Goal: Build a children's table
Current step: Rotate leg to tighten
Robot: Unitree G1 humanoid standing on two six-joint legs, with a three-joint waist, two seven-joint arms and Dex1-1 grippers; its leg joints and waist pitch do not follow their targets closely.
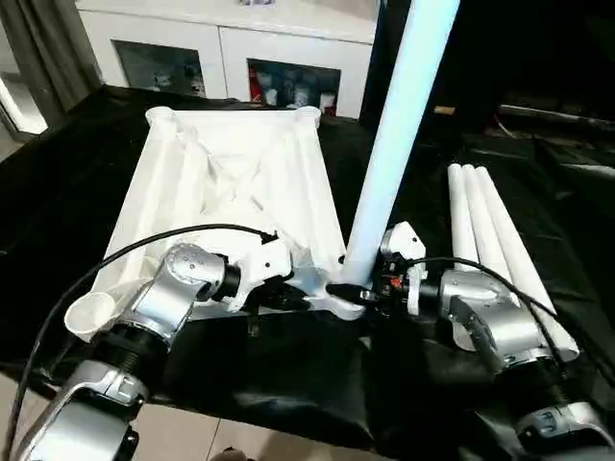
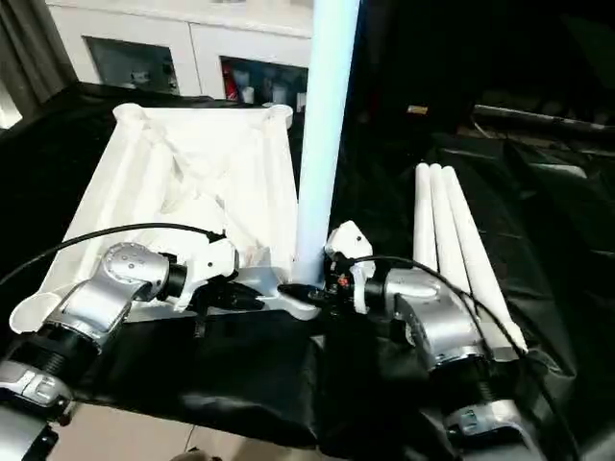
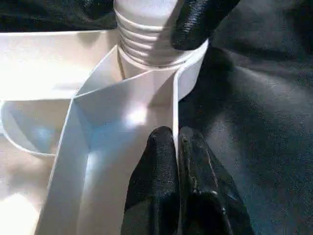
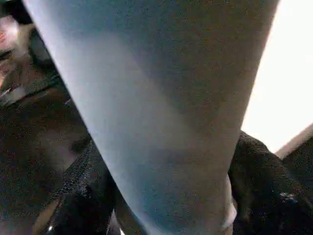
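The white table top (image 1: 231, 163) lies upside down on black cloth, ribs facing up. One white leg (image 1: 394, 134) stands upright in its near right corner socket, and its threaded base (image 3: 146, 39) sits in the socket. My left gripper (image 3: 176, 142) is shut on the thin rim wall of the top beside that socket. My right gripper (image 1: 360, 288) reaches in from the right, its fingers (image 4: 83, 196) closed on either side of the leg's base.
Three spare white legs (image 1: 490, 230) lie side by side on the cloth to the right. A white cabinet with glass doors (image 1: 231, 48) stands behind the table top. An open corner socket (image 1: 91, 309) sits at the near left. The cloth (image 1: 288, 375) drops off at the front edge.
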